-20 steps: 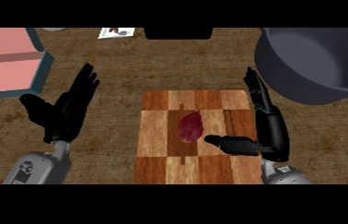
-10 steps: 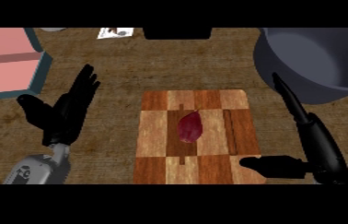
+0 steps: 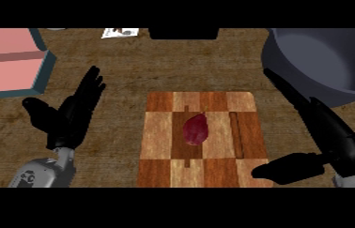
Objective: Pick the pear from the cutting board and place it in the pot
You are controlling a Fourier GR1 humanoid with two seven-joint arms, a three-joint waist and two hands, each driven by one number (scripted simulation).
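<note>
Head view: pear [image 3: 196,129] on cutting board [image 3: 159,171]; right hand [image 3: 334,134] beside board, fingers straight; left hand [image 3: 69,119] fingers spread, holding nothing

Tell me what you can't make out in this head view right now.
Pot: head view, cut off by the right edge; its far side is unseen.
Cutting board: head view, near right corner hidden by the thumb of the right hand.
Pink object: head view, cut off by the left edge.
</note>
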